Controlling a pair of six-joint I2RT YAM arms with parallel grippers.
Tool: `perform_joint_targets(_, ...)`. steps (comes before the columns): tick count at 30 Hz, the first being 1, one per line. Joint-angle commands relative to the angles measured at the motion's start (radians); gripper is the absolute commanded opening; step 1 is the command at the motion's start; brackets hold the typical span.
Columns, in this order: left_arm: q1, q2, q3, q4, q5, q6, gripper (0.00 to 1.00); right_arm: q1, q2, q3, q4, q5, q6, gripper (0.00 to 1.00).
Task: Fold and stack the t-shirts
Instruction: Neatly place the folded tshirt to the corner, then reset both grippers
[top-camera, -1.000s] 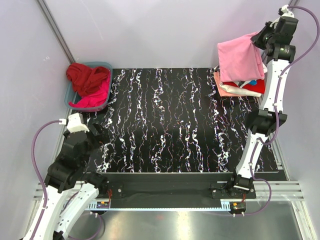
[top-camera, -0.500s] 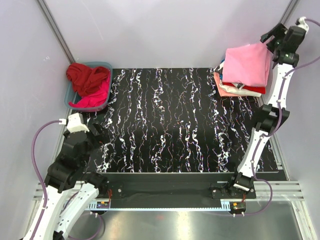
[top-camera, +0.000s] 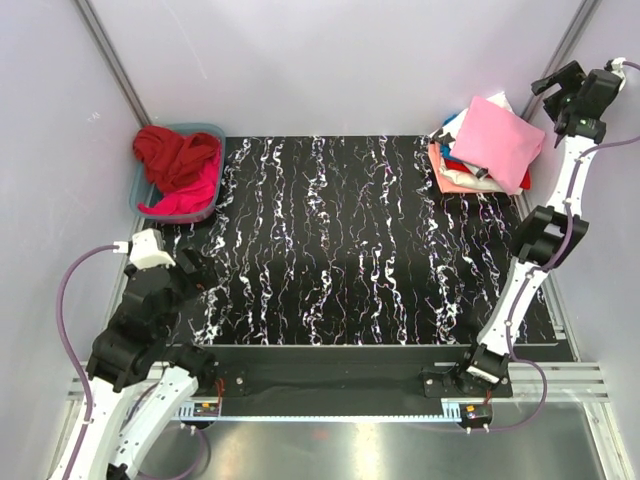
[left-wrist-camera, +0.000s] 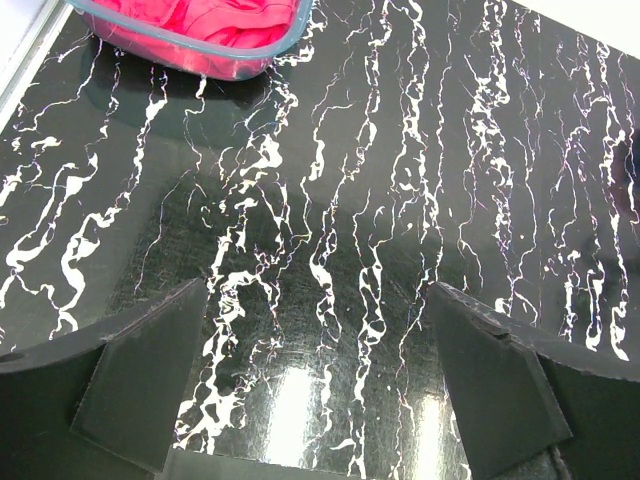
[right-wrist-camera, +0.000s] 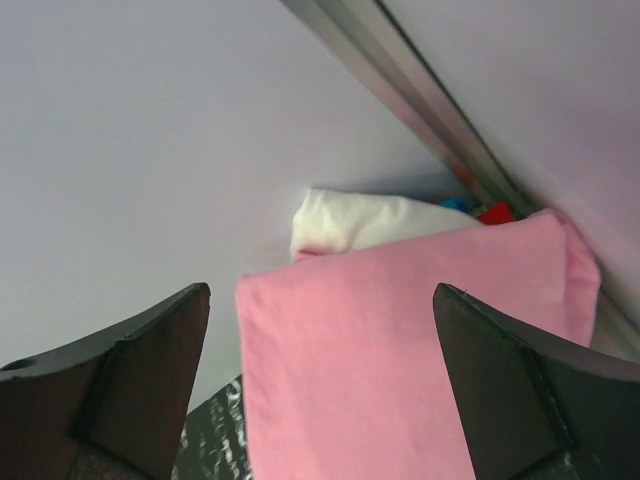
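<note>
My right pincer (right-wrist-camera: 320, 292) hangs wide open over the folded pink t-shirt (right-wrist-camera: 400, 350), light, floppy cloth that I judge best pinched along a folded edge.

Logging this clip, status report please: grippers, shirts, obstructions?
Left gripper open, empty. Right gripper open, clear of pink t-shirt, folded atop stack. Dark red t-shirt, magenta t-shirt unfolded in basket. Nothing blocking.
</note>
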Motion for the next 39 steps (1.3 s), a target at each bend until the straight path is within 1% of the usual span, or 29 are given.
perform_joint_targets(1,0.004,0.011,0.004,0.046,0.015,0.003,0.99,-0.104,-0.108,-0.018,-0.017,0.017,0.155,1.0)
perform_joint_targets(5,0.006,0.006,0.003,0.047,0.012,0.0,0.99,-0.053,-0.189,-0.024,-0.017,0.003,0.189,1.0)
perform_joint_targets(6,0.007,0.006,0.001,0.047,0.011,0.0,0.99,-0.036,-0.232,-0.038,-0.011,0.001,0.191,1.0)
perform_joint_targets(8,0.015,0.011,0.004,0.047,0.011,0.001,0.99,0.034,-0.279,-0.059,-0.007,-0.005,0.186,1.0)
perform_joint_targets(9,0.02,0.014,0.004,0.046,0.014,0.001,0.99,0.062,-0.331,-0.103,0.001,-0.005,0.185,1.0)
perform_joint_targets(10,0.029,0.02,0.004,0.047,0.015,0.003,0.99,0.129,-0.362,-0.139,0.01,-0.017,0.177,1.0)
perform_joint_targets(11,0.032,0.021,0.004,0.047,0.017,0.003,0.99,0.161,-0.434,-0.178,0.01,-0.013,0.183,1.0)
perform_joint_targets(12,0.035,0.021,0.004,0.049,0.018,0.003,0.99,0.206,-0.477,-0.302,0.022,-0.01,0.192,1.0)
perform_joint_targets(13,0.04,0.021,0.004,0.049,0.018,0.003,0.99,0.291,-0.521,-0.384,0.089,-0.031,0.174,1.0)
perform_joint_targets(14,0.04,0.021,0.004,0.047,0.015,0.003,0.99,0.35,-0.607,-0.526,0.097,-0.013,0.168,1.0)
perform_joint_targets(15,0.04,0.018,0.004,0.047,0.014,0.0,0.99,0.403,-0.646,-0.6,0.104,0.016,0.157,1.0)
perform_joint_targets(16,0.04,0.017,0.004,0.046,0.012,0.003,0.99,0.538,-0.686,-0.672,0.137,0.048,0.099,1.0)
perform_joint_targets(17,0.04,0.015,0.004,0.049,0.011,0.004,0.99,0.603,-0.754,-0.803,0.136,0.09,0.074,1.0)
perform_joint_targets(18,0.04,0.017,0.0,0.05,0.009,0.006,0.99,0.666,-0.788,-0.871,0.148,0.131,0.045,1.0)
perform_joint_targets(19,0.04,0.017,-0.002,0.05,0.006,0.008,0.99,0.739,-0.821,-0.936,0.172,0.201,-0.019,1.0)
perform_joint_targets(20,0.04,0.02,-0.002,0.052,0.004,0.008,0.99,0.855,-0.879,-1.058,0.18,0.251,-0.044,1.0)
perform_joint_targets(21,0.04,0.027,0.0,0.05,0.006,0.009,0.99,0.913,-0.908,-1.123,0.191,0.332,-0.059,1.0)
perform_joint_targets(22,0.04,0.032,-0.002,0.052,0.004,0.009,0.99,0.982,-0.965,-1.25,0.214,0.348,-0.052,1.0)
perform_joint_targets(24,0.038,0.046,0.0,0.05,0.001,0.009,0.99,1.039,-1.02,-1.378,0.245,0.333,-0.027,1.0)
perform_joint_targets(25,0.04,0.049,0.0,0.05,0.003,0.009,0.99,1.057,-1.043,-1.442,0.277,0.314,0.012,1.0)
perform_joint_targets(26,0.04,0.052,0.001,0.049,0.003,0.009,0.99,1.077,-1.088,-1.578,0.309,0.282,0.026,1.0)
perform_joint_targets(27,0.04,0.052,0.0,0.049,0.003,0.009,0.99,1.109,-1.108,-1.646,0.35,0.239,0.042,0.99)
perform_joint_targets(28,0.04,0.047,0.001,0.05,0.001,0.009,0.99,1.123,-1.123,-1.709,0.431,0.213,0.068,1.0)
perform_joint_targets(29,0.04,0.044,0.0,0.05,0.003,0.009,0.99,1.129,-1.146,-1.81,0.481,0.189,0.077,1.0)
perform_joint_targets(30,0.04,0.043,0.0,0.05,0.001,0.008,0.99,1.142,-1.152,-1.844,0.501,0.141,0.083,0.99)
perform_joint_targets(35,0.04,0.046,0.001,0.046,-0.003,0.006,0.99,1.149,-1.194,-1.996,0.541,0.181,0.096,1.0)
perform_joint_targets(36,0.04,0.05,0.001,0.047,-0.003,0.005,0.99,1.149,-1.2,-2.01,0.552,0.202,0.091,1.0)
perform_joint_targets(39,0.04,0.054,0.001,0.046,-0.005,0.004,0.99,1.148,-1.192,-2.033,0.59,0.201,0.094,1.0)
